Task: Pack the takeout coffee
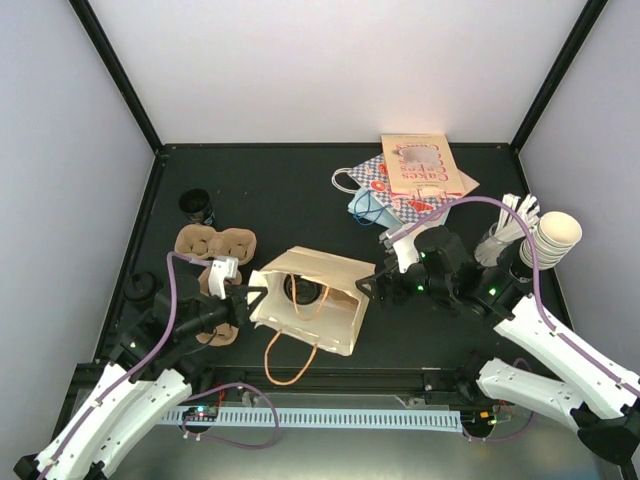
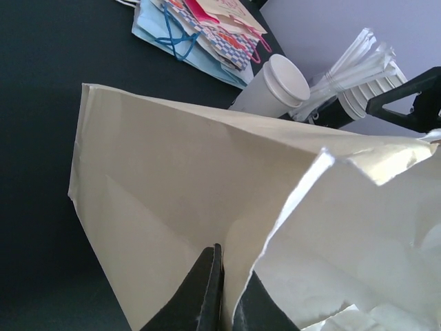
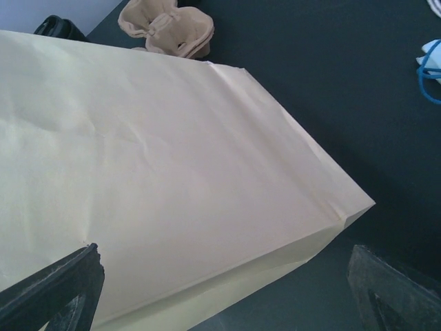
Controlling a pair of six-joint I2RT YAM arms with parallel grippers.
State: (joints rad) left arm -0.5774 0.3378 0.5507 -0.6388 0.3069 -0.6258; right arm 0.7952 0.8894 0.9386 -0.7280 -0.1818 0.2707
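The tan paper bag (image 1: 335,310) is tilted in the middle of the table, its mouth open toward the front. A round black lid (image 1: 303,290) shows inside the mouth; the takeout coffee's cup body is hidden by the bag. My left gripper (image 1: 252,296) is shut on the bag's left rim, and in the left wrist view its fingers (image 2: 207,293) pinch the paper wall (image 2: 172,179). My right gripper (image 1: 368,286) is open just off the bag's right side. In the right wrist view the bag's flat side (image 3: 172,165) fills the space ahead of my wide-apart fingers (image 3: 55,289).
Brown cup carriers (image 1: 215,242) lie left of the bag, with a small black round object (image 1: 197,207) behind them. Printed gift bags (image 1: 405,180) lie at the back. Stacked cream cups (image 1: 555,235) and wrapped straws (image 1: 510,225) stand at the right.
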